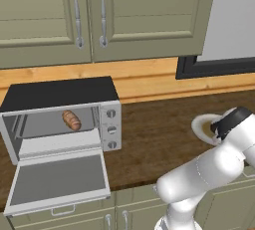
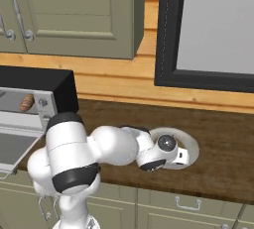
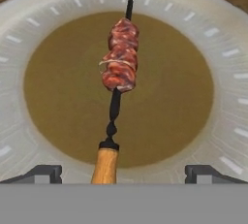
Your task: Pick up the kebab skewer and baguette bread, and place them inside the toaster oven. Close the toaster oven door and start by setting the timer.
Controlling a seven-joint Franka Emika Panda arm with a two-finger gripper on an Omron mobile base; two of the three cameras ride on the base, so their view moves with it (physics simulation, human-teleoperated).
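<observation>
Counts: one kebab skewer (image 3: 118, 68), one baguette bread (image 1: 71, 120), one toaster oven (image 1: 60, 112), one plate (image 3: 29, 24), three knobs (image 1: 111, 129) in a column on the oven's right front
Kebab skewer: lies across the plate's brown centre in the hand view; a thin dark twisted metal rod with a light wooden handle at the near end and a short stack of red and brown meat chunks near the far end
Baguette bread: short plump golden-brown loaf with score marks, lying inside the open oven cavity toward its right side
Toaster oven: boxy, silver front, black sides, flat black top; it stands on the counter at the left
Toaster oven door (image 1: 57, 180): hinged down and open, a grey glass panel in a silver frame, with its bar handle along the front edge
Plate: round, pale ribbed rim with small light dashes, and a smooth olive-brown centre; it sits on the counter well to the right of the oven
Gripper (image 3: 123, 173): held above the plate, with the two dark finger tips spread wide to either side of the skewer's handle and touching nothing
Surface: dark brown wood-grain counter (image 1: 154, 134)
Room: light wood-plank wall, olive-green panelled cabinets (image 1: 99, 15) with silver bar handles above and below, and a black-framed grey window (image 2: 213, 29) at the right
</observation>
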